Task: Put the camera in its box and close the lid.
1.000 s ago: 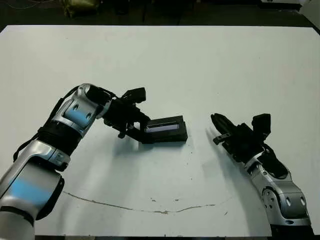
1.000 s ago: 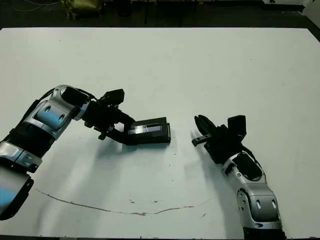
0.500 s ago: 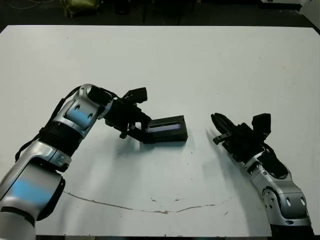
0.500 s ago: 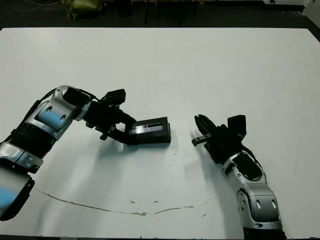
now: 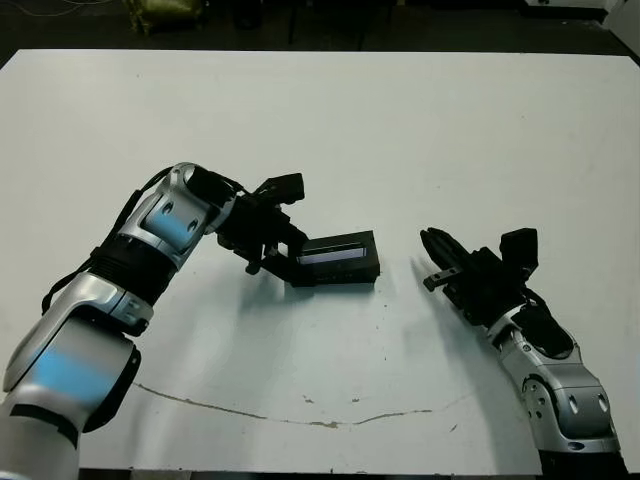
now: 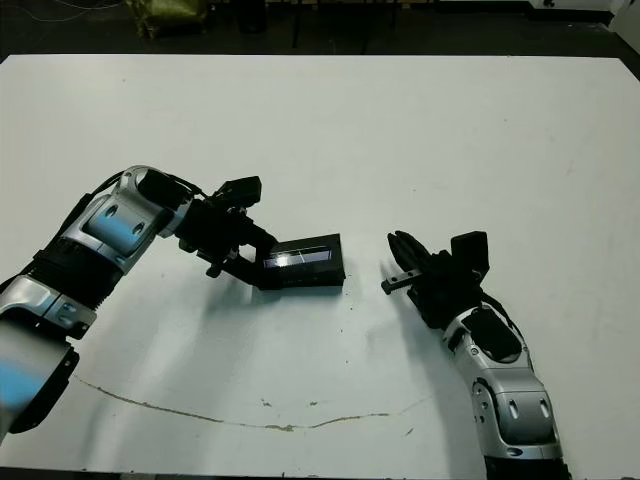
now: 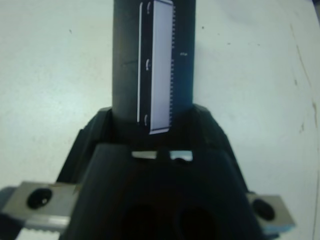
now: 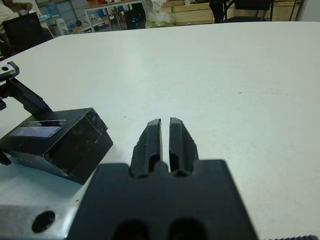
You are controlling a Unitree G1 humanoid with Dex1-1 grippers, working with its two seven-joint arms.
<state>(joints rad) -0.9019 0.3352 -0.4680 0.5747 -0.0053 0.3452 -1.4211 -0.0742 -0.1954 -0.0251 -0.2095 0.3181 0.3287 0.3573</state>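
The box (image 5: 345, 273) lies near the middle of the table as a closed black block, with the lid (image 5: 335, 254) and its pale bluish strip on top. My left gripper (image 5: 287, 263) is shut on the box's left end. In the left wrist view its fingers (image 7: 95, 132) flank the block and the lid (image 7: 162, 60). My right gripper (image 5: 432, 262) rests to the right of the box, apart from it, fingers (image 8: 150, 137) shut on nothing. The camera is hidden.
A thin dark crack line (image 5: 300, 418) runs across the white table (image 5: 400, 130) near its front edge. Dark floor and furniture lie beyond the table's far edge.
My left gripper has carried the box a little to the right and slightly away from me. The right arm has hardly moved.
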